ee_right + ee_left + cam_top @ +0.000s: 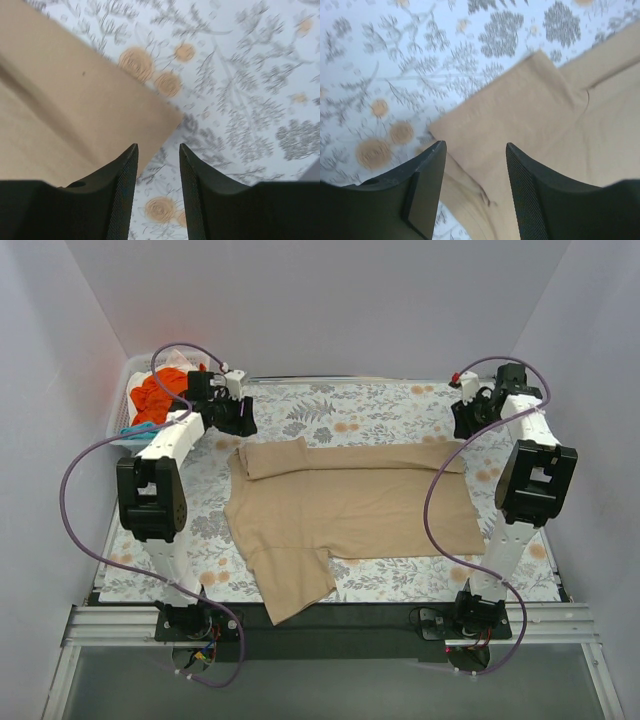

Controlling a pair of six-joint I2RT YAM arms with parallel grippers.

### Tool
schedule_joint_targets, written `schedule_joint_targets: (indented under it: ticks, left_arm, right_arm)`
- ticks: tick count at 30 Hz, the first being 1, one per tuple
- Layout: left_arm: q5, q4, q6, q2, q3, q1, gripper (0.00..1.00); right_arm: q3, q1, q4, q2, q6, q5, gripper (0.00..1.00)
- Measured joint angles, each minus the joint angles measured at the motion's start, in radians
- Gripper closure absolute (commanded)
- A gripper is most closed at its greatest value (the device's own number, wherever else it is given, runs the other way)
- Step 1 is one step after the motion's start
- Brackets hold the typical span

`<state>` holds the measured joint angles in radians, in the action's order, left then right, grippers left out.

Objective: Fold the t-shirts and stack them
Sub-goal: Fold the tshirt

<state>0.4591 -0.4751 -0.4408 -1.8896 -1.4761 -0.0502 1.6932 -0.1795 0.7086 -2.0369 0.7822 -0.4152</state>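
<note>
White lattice basket (133, 366), far-left table corner: holds orange t-shirt (158, 392), with a teal piece (140, 428) at its near rim. Tan t-shirt (350, 505): spread mid-table on floral cover (380, 410). Left gripper (475, 150): fingers spread, empty, over the shirt's far-left sleeve. Right gripper (158, 150): spread, empty, by its far-right corner.

t-shirt (360, 505) mid-table, basket (135, 390) far left, shirts (160, 392) inside

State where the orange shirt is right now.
In the top view, the orange shirt lies bunched in the white basket at the far left, just beyond the left gripper.
</note>
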Motion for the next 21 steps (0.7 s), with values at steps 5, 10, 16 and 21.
schedule_joint_targets:
  ticks: [5,10,16,21]
  left_arm:
    - [-0.004,0.014,-0.048,-0.125,-0.137,0.000,0.50]
    - [-0.008,0.003,-0.091,-0.225,-0.167,-0.002,0.47]
    - [-0.033,-0.027,-0.107,-0.277,-0.218,-0.017,0.47]
    - [-0.050,-0.029,-0.111,-0.300,-0.251,-0.026,0.49]
  right_arm:
    - [0.151,-0.001,0.000,-0.073,-0.063,-0.019,0.62]
    - [0.162,0.007,0.027,-0.140,-0.094,-0.019,0.61]
    - [0.146,0.014,0.062,-0.173,-0.099,-0.014,0.60]
    - [0.146,0.023,0.064,-0.173,-0.104,-0.019,0.60]
